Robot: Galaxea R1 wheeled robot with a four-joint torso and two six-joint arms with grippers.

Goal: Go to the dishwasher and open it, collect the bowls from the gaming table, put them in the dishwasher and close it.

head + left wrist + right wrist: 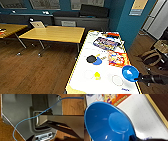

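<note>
The gaming table has a white top and a yellow edge, with colourful game boards laid on it. My right gripper is shut on the rim of a blue bowl, held tilted over the table's near right edge. The right wrist view shows this blue bowl large above the white top. A black bowl and a blue dish sit mid-table. Two circles marked on the white top lie nearer, with a small yellow object between them. The dishwasher is out of view.
Wooden tables stand to the left, one with an open laptop. A blue wall corner rises beyond the table's far end. Bags lie on the wooden floor at the right. A blue cable crosses the robot's grey body.
</note>
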